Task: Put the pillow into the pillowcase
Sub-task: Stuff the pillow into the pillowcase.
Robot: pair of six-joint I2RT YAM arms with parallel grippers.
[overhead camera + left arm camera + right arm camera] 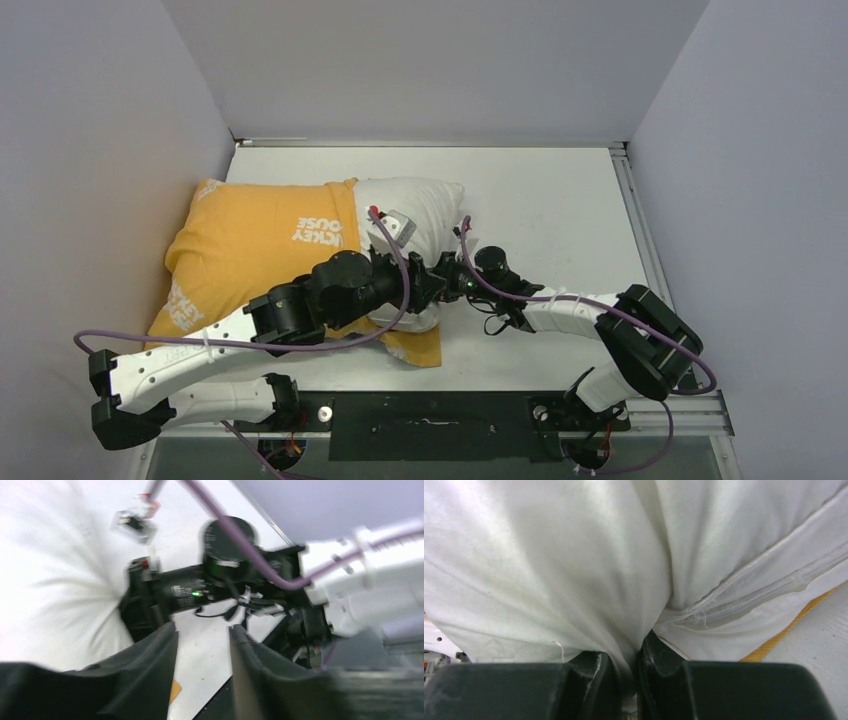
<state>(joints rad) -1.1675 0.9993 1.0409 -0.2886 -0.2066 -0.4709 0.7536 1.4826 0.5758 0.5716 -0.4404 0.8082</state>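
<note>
The orange-yellow pillowcase (250,240) lies at the left of the table, white lettering up. The off-white pillow (415,205) sticks out of its right end. My right gripper (628,651) is shut on a fold of pillow (574,555) fabric beside the stitched seam, with an orange pillowcase edge (774,642) underneath at the right. In the top view the right gripper (457,272) sits at the pillow's near right corner. My left gripper (202,630) is open with only bare table between its fingers, just beside the right one; the left gripper (432,287) reaches over the pillowcase.
Grey walls close in the table on the left, back and right. A metal rail (640,230) runs along the right edge. The black base bar (430,420) lies along the near edge. Purple cables (395,285) loop over both arms.
</note>
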